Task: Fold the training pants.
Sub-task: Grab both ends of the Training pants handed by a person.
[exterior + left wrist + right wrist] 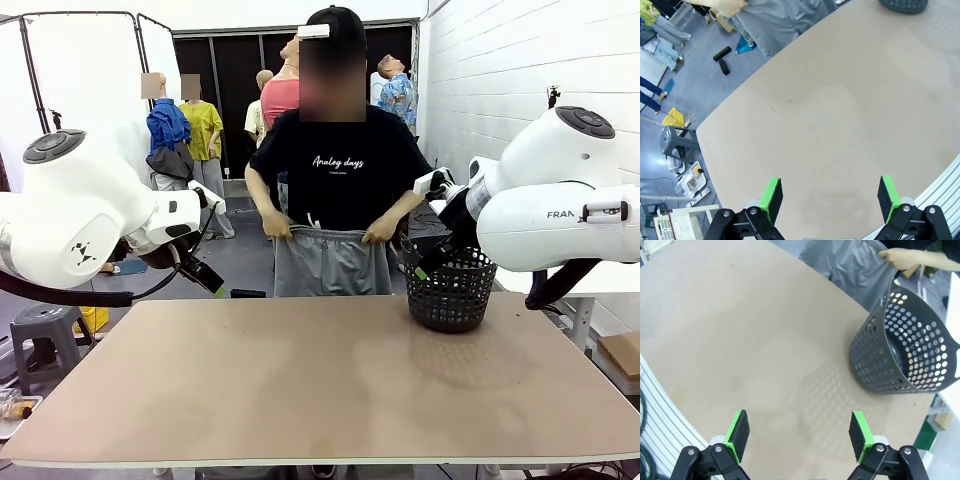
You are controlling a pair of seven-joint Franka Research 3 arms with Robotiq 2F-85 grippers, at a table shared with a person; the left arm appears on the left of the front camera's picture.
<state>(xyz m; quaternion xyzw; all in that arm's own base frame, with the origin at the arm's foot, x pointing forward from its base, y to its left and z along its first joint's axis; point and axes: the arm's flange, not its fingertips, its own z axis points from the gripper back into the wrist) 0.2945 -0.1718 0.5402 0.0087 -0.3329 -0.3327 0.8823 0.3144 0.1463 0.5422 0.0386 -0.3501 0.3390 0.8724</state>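
- Over the table's (300, 400) near side, the left gripper (830, 187) hangs raised above the bare brown top. Its green-padded fingers are spread wide with nothing between them.
- Also above the table, toward its right side, the right gripper (799, 427) hovers in the same way, with its fingers far apart and nothing in its grasp.
- The tabletop under both grippers is a plain tan board.
- At the table's far right corner stands a dark grey perforated basket (450, 290), upright on the board. From the right wrist camera I can see its inside, and it looks to hold nothing.
- Beyond the table's far edge, about its middle, stands a person (338, 170) in a black T-shirt facing the robot.
- The person holds up the training pants (330, 262) by the waistband, with one hand (278, 230) gripping one end and the other hand (381, 235) the opposite end. The light grey fabric hangs down behind the table's far edge and does not lie on the board.
- Off the table's left side, a grey stool (45, 330) stands on the floor.
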